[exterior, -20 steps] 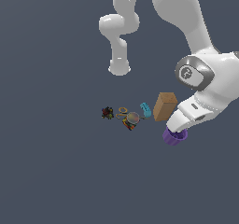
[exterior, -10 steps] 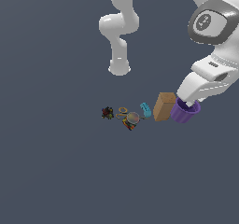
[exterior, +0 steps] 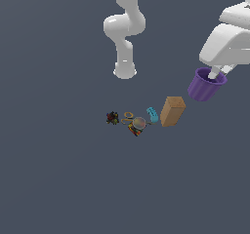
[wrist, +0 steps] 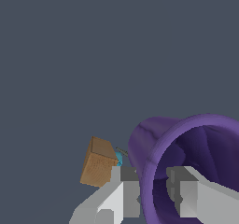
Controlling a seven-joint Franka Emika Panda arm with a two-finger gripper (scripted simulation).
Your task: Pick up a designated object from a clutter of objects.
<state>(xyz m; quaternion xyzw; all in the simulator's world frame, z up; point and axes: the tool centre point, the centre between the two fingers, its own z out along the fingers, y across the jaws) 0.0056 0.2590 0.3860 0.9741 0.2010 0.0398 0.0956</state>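
1. Main risk was a slip: the gripper (wrist: pixel 153 190) pinched only the thin rim of the cup (exterior: pixel 206 84), one finger (wrist: pixel 126 190) outside the wall, the other inside. The wall flares and looks ribbed, so I'd judge the contact patch small; a jerk or fast swing could twist the cup out.
2. Second risk, a drop back onto the clutter. The cup hung off the floor, and the box (exterior: pixel 172 111) sat on the floor below the gripper, offset toward the exterior view's left. A fall could knock the box or the blue piece (exterior: pixel 153 114) beside it.
3. Further from the gripper along the same line: the round item (exterior: pixel 138 125), the ring (exterior: pixel 128 115) and the dark toy (exterior: pixel 113 118), all on the floor, well clear of the cup. Low collision risk as things stood.
4. Cup relative to the gripper: directly at the fingertips, hanging below the hand, mouth up toward the wrist and slightly tilted. The wrist view looked straight into its opening.
5. Gripper state: clamped on the cup wall, rim between the fingers, a visible gap on the inner finger's side.
6. Judged progress: pick looked done, cup airborne. What remained was holding it steady.
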